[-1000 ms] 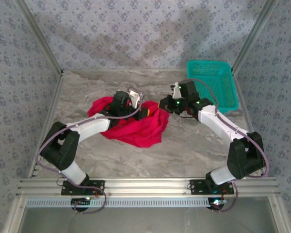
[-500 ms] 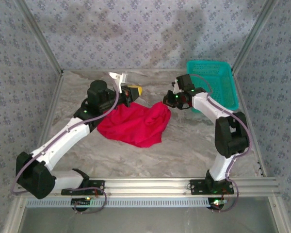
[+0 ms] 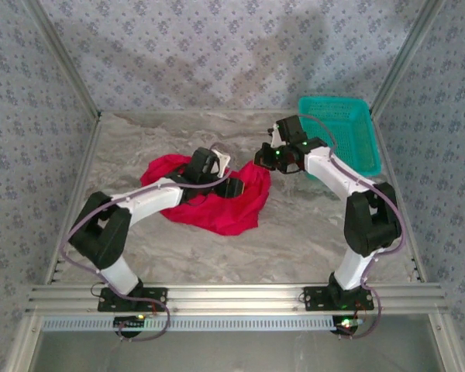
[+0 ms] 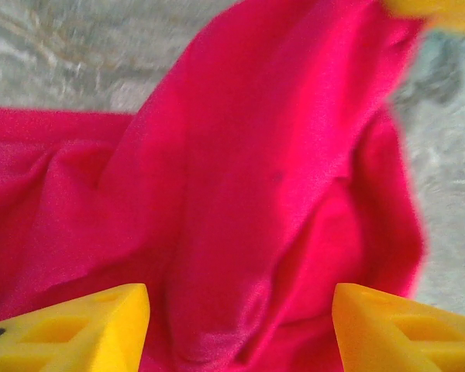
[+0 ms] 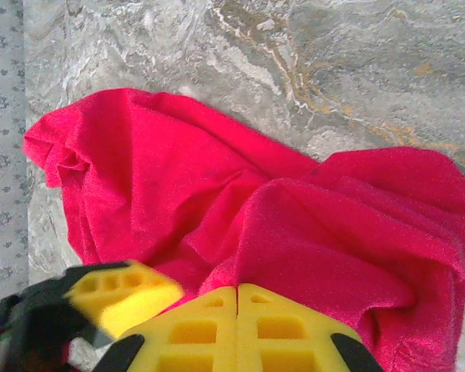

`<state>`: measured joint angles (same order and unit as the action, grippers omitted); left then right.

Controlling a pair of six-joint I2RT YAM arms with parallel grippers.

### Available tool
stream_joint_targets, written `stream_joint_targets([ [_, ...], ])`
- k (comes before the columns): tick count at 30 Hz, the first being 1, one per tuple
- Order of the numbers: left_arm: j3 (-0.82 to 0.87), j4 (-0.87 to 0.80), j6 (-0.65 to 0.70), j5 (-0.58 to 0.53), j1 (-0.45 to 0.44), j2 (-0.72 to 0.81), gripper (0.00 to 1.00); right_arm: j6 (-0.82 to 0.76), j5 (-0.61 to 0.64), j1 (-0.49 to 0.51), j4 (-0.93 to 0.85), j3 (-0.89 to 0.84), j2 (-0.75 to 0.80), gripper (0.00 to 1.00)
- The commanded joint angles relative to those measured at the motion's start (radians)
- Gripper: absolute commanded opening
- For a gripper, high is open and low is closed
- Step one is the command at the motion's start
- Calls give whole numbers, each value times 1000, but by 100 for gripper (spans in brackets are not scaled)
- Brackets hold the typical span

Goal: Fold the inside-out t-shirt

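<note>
The shirt (image 4: pixel 256 194) under the left claw (image 4: pixel 239 302) is soft red cloth. It is matt, not shiny, and lies in smooth folds. By the right claw (image 5: pixel 236 298) the same cloth looks a bit fuzzy. Both claws have matt yellow plastic fingers (image 5: pixel 194 329) with little hollow boxes in them. The table (image 5: pixel 356 70) past the right claw looks like smooth grey stone with brown streaks. The basket (image 3: pixel 332 100) just behind the right claw is green-blue plastic net. The arms (image 3: pixel 143 203) behind the claws have smooth white plastic shells and black parts. The rails (image 3: pixel 232 298) far behind both claws are dull silver metal.
</note>
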<state>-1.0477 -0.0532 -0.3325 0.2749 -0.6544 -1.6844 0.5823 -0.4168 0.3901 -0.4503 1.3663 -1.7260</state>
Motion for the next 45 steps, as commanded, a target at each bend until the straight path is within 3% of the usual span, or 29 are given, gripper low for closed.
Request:
stream_joint_targets([
  [1, -69, -2, 37, -16, -3, -60, 63, -12, -12, 6, -44, 31, 30, 0],
  [3, -88, -9, 43, -8, -2, -99, 56, -13, -11, 6, -46, 29, 31, 0],
  [4, -97, -16, 46, -4, -2, -109, 48, -16, -10, 6, -46, 27, 31, 0],
  [6, -132, -59, 57, 22, 9, -116, 16, -33, 3, 4, -56, 24, 28, 0],
  [8, -172, -109, 46, 64, 30, -92, 0, -65, 39, 0, -75, 25, 14, 0],
  [14, -173, -91, -2, 224, 72, 94, 0, -136, 149, -44, -117, 136, -165, 0],
  [19, -41, 181, -141, 483, 116, 108, 0, -122, 85, -58, -187, 370, -360, 0],
  [23, 63, 456, -292, 617, 135, 33, 0, -139, 93, -40, -254, 408, -362, 0],
  [27, 109, 587, -364, 627, 164, -17, 0, -147, 154, -33, -261, 265, -210, 9],
  [30, 112, 651, -415, 646, 181, -36, 0, -131, 201, -32, -189, 86, -45, 23],
  [35, 110, 734, -498, 681, 207, -53, 0, -22, 38, -2, 118, -226, 167, 32],
  [40, 122, 814, -573, 705, 229, -60, 0, 97, -10, 64, 401, -345, 180, 33],
  [45, 129, 799, -569, 705, 232, -50, 0, 95, 18, 116, 425, -286, 125, 36],
])
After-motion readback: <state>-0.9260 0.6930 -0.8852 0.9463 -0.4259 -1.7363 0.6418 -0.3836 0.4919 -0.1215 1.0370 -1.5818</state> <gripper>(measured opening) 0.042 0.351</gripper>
